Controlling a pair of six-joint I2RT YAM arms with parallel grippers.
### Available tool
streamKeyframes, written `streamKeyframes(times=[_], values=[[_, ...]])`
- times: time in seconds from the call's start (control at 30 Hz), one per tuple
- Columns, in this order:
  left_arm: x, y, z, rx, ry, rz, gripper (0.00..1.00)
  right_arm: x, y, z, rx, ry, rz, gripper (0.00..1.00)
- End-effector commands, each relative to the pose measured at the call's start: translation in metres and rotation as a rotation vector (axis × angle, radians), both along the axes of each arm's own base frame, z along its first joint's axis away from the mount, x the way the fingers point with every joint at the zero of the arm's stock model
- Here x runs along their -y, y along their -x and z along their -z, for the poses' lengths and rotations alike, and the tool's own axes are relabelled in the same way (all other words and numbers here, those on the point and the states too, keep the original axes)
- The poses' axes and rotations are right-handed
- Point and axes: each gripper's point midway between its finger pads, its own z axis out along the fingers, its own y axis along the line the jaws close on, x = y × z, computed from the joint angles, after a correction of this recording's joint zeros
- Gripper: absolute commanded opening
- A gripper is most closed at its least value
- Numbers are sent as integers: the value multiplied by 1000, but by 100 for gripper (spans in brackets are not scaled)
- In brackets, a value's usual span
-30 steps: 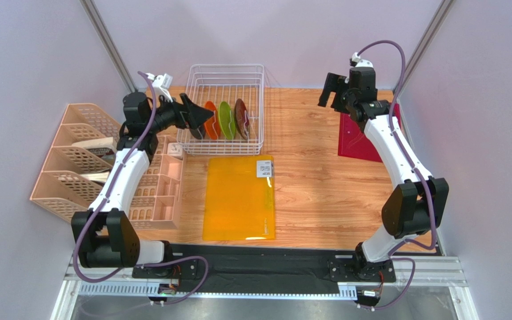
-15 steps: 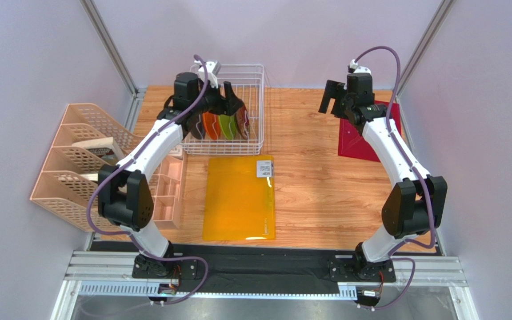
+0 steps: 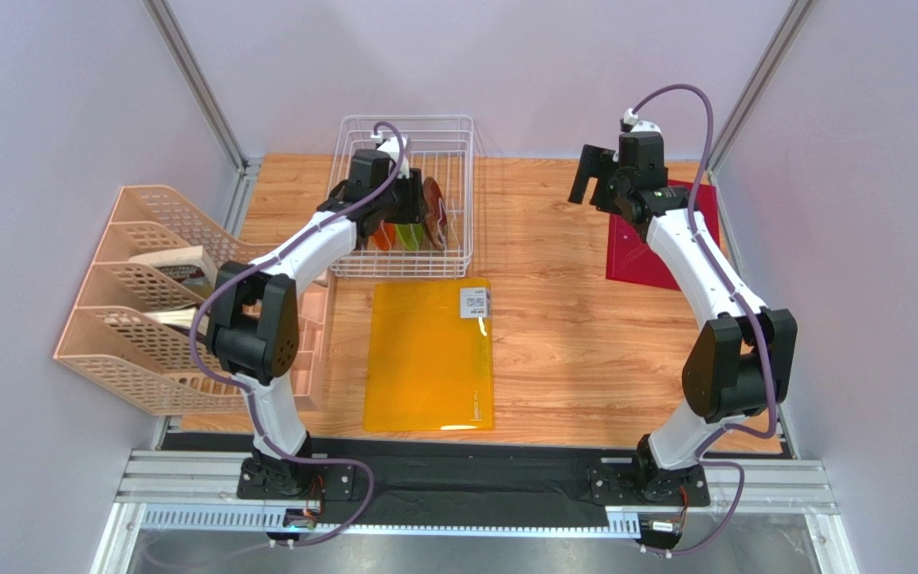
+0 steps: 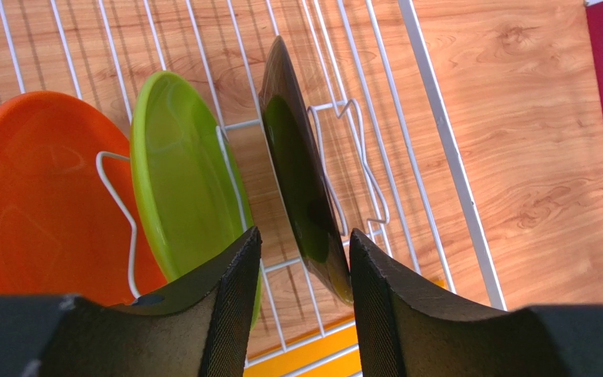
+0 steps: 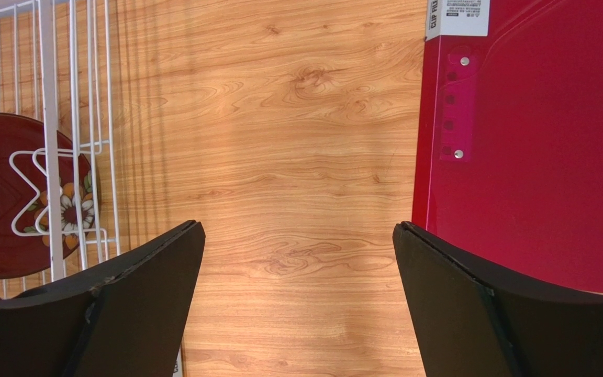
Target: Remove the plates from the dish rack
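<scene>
The plates are standing on edge inside the dish rack (image 3: 470, 203), slotted between its wire tines so they are leaning rather than lying flat. The orange plate (image 4: 37, 196) and the lime green plate (image 4: 179, 173) are sitting side by side, and the dark red plate (image 4: 297, 181) is nearest the rack's right wall. The dark grey plate is probably sitting beyond the orange one, but I cannot make it out.

The left gripper (image 4: 303, 243) is hovering low inside the rack with its jaws parted, one on each side of the dark red plate's rim and not pinching it. An upright plate is asking for exactly this edge-on approach.

The right gripper (image 5: 298, 228) is hanging spread wide and empty outside the rack, to its right, beside the red folder (image 5: 533, 141). It is likely keeping out of the lift path.
</scene>
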Motion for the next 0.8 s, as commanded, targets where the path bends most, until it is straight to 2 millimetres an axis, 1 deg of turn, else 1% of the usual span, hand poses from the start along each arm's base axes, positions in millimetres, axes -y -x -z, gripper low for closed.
streamKeyframes(times=[0.0, 0.03, 0.13, 0.17, 0.2, 0.3, 0.33, 0.37, 0.5, 0.63, 0.67, 0.7, 0.77], values=[[1, -18, -13, 51, 3, -66, 50, -6, -7, 6, 9, -28, -9, 96], [-1, -21, -11, 54, -4, -81, 49, -8, -7, 8, 5, -30, -12, 96], [3, -25, -4, 45, -11, -97, 47, -9, -8, 13, -6, -35, -16, 96], [3, -28, 1, 44, -20, -115, 44, -10, -8, 14, -8, -37, -17, 96], [3, -30, 3, 43, -18, -124, 38, -9, -8, 15, -11, -36, -14, 96], [3, -35, 10, 51, -44, -158, 34, -9, -9, 19, -21, -39, -15, 96], [6, -35, 17, 38, -56, -156, 33, -11, -9, 19, -21, -40, -17, 96], [7, -38, 14, 45, -62, -163, 32, -11, -9, 20, -23, -42, -18, 96], [4, -40, 26, 43, -100, -209, 26, -11, -8, 22, -32, -45, -18, 96], [-1, -40, 38, 29, -141, -253, 30, -12, -8, 25, -42, -45, -18, 96], [-2, -40, 40, 29, -155, -264, 34, -11, -7, 26, -43, -45, -17, 96], [-6, -40, 41, 34, -176, -287, 36, -11, -8, 25, -41, -46, -15, 96], [-6, -38, 46, 36, -210, -303, 41, -11, -8, 28, -49, -47, -15, 96]])
